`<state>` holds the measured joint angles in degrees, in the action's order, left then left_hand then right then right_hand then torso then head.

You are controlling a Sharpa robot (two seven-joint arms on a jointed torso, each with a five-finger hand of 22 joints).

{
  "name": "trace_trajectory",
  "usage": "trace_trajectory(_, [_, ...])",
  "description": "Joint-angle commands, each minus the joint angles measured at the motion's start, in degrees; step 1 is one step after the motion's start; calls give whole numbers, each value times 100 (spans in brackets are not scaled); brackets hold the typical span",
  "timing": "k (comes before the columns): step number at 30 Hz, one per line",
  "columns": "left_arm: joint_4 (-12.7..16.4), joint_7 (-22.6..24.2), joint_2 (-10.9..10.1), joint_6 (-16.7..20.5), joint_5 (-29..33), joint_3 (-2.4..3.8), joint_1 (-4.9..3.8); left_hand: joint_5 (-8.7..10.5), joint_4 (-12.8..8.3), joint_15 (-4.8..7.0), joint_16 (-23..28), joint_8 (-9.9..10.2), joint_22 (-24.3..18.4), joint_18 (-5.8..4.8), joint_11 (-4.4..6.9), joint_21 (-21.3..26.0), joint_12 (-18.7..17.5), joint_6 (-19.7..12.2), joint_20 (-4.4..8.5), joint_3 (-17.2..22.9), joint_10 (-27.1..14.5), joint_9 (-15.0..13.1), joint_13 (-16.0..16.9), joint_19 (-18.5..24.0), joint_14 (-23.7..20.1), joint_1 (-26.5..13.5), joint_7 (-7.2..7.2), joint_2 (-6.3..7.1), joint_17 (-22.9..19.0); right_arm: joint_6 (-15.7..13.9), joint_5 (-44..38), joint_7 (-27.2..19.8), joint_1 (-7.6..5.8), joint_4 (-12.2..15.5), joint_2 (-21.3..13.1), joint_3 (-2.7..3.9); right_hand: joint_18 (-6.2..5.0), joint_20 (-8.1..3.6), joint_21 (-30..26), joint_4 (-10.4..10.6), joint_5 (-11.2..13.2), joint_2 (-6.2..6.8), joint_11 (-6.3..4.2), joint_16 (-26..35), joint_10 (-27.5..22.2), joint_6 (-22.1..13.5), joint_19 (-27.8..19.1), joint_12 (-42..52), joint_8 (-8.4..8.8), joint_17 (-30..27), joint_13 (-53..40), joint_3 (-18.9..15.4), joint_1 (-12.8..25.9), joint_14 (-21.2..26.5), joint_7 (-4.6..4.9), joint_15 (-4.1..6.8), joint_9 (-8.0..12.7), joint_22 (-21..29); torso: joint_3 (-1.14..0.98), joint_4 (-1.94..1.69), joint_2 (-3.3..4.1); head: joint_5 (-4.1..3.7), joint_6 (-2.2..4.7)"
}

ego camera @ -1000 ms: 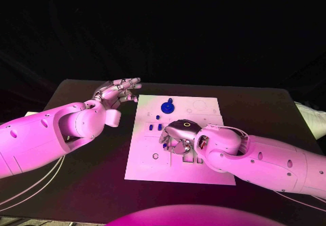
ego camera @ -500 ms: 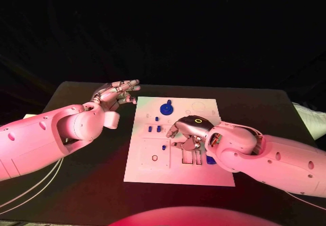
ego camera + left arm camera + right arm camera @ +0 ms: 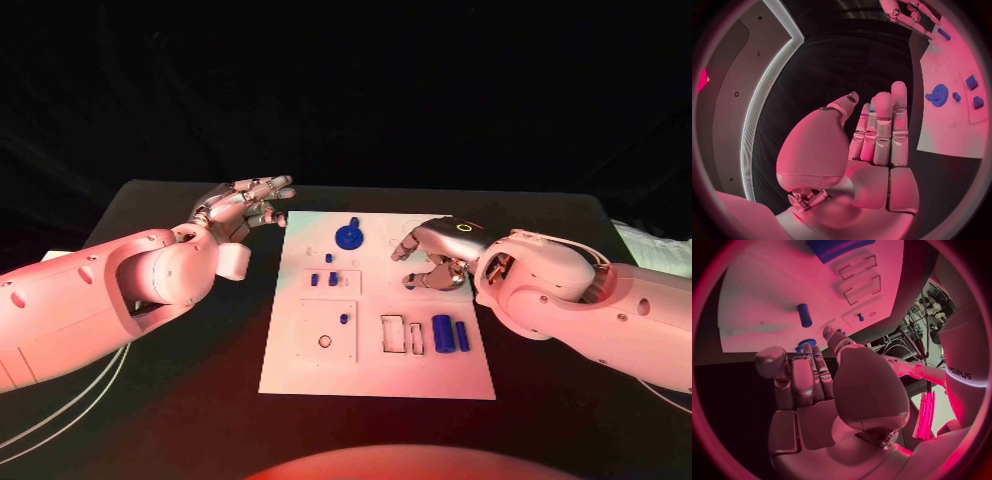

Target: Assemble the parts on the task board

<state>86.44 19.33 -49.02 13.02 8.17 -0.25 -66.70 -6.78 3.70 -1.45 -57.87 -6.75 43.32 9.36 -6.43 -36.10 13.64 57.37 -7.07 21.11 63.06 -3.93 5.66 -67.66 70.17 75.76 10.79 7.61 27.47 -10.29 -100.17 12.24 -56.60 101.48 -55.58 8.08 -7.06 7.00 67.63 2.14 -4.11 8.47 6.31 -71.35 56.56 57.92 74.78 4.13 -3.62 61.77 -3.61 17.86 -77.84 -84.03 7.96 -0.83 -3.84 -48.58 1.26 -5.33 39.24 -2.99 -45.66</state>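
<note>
At the centre of the black table [image 3: 173, 400] lies the white task board [image 3: 375, 375], long side running from 12 to 6 o'clock. We see its blue parts in the head view as follows: a gear-like piece [image 3: 351, 236] near the board's 12 o'clock end; three small pegs [image 3: 322, 279] just below it, toward 9 o'clock; a single small peg [image 3: 343, 318] inside a square outline further toward 6 o'clock; and two upright bars [image 3: 450, 335] side by side at the board's 3 o'clock half, just beside two empty rectangular slots [image 3: 392, 334]. In the left wrist view we see the gear-like piece and the small pegs on the board's near edge.

Our right hand [image 3: 433, 262] hovers over the board's 1 o'clock region, between the gear-like piece and the bars, its fingers curved downward and apart. In the right wrist view the fingers [image 3: 803, 382] stand loosely together with nothing between them, and a blue bar [image 3: 804, 315] lies on the board apart from them. We find no part in this hand's hold.

Our left hand [image 3: 245, 202] is raised off the board's 10 o'clock corner, over the table. In the left wrist view its fingers [image 3: 882, 127] are straight, side by side, thumb apart, holding nothing.
</note>
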Motion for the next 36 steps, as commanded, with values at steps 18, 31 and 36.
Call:
trace_trajectory(18, [-6, 2, 11, -125, -41, -8, 3, 10, -13, 0, -5, -14, -5, 108, 8, 32, 28, -42, -11, -29, -46, 8, 8, -30, -27, 23, -8, -12, -5, 883, -336, 180, 22, -177, 61, -12, -34, -64, -23, 39, -29, -212, -120, -16, 543, 209, 27, 358, -29, -14, -13, -54, -225, -140, -22, 62, -20, -7, 1, -6, 11, 14, -14])
trace_trajectory(31, [-12, -9, 14, -140, -50, -10, 9, 10, -13, 0, -5, -14, -5, 108, 8, 32, 28, -42, -11, -29, -46, 8, 8, -30, -27, 23, -8, -12, -5, 894, -299, 152, 28, -214, 124, -16, -24, -130, 2, 72, 11, -335, -193, -49, 883, 456, 72, 387, -63, 10, -6, 184, -299, -152, -34, 130, -40, -45, -3, -5, 8, 2, -40])
trace_trajectory(36, [-11, -12, 12, -142, -53, -11, 10, 10, -13, 0, -5, -14, -5, 108, 8, 32, 28, -42, -11, -29, -46, 8, 8, -30, -27, 23, -8, -12, -5, 714, -267, 123, 33, -206, 159, -17, -15, -159, 34, 83, 76, -406, -225, -83, 1019, 588, 105, 373, -90, 46, -9, 333, -329, -163, -55, 159, -55, -94, -3, -4, 8, -7, -54])
